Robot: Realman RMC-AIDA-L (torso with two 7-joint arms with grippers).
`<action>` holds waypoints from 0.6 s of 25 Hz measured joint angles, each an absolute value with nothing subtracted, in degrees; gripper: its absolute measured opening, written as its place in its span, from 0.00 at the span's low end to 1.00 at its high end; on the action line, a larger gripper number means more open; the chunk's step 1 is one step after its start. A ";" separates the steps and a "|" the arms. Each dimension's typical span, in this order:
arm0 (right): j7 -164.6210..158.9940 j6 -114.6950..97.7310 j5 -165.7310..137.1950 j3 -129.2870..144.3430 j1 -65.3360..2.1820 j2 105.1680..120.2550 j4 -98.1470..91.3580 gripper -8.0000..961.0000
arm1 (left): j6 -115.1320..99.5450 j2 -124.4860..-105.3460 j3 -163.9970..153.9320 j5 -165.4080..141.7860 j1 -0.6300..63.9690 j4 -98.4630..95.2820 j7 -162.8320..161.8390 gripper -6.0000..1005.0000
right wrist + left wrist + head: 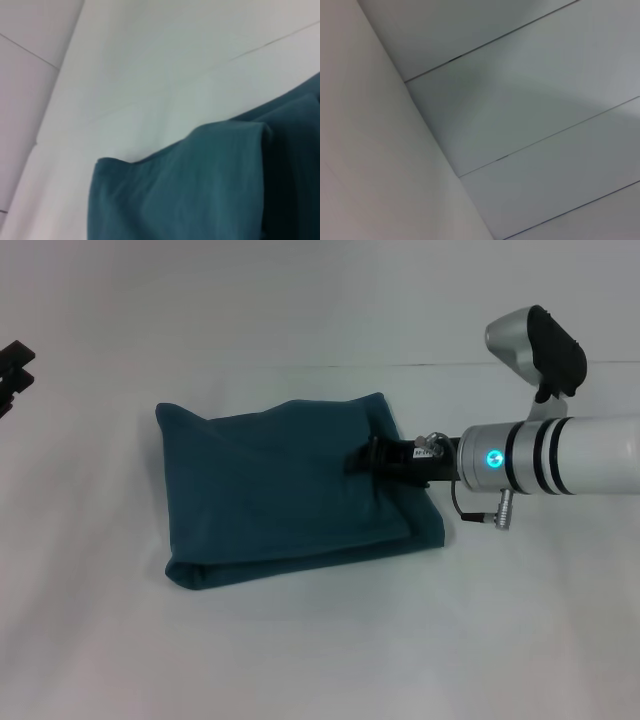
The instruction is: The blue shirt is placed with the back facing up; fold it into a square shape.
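Note:
The blue shirt (280,490) lies folded into a rough rectangle in the middle of the white table (300,660), plain side up, with layered edges at its front and right. My right gripper (358,462) reaches in from the right and sits over the shirt's right part, at the edge of the top layer. In the right wrist view the teal cloth of the shirt (200,190) fills the near part, bunched into a soft fold. My left gripper (14,368) is parked at the far left edge, away from the shirt.
A white wall (300,300) rises behind the table. The left wrist view shows only white panels (520,125) with thin seams.

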State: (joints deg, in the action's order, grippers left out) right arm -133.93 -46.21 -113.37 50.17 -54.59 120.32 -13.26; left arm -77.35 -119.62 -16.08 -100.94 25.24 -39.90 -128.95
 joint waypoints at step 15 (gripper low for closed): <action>-138.02 -55.62 -112.85 50.45 -52.76 120.16 -21.19 0.10 | -77.35 -119.62 -15.57 -100.89 25.05 -39.91 -128.93 0.37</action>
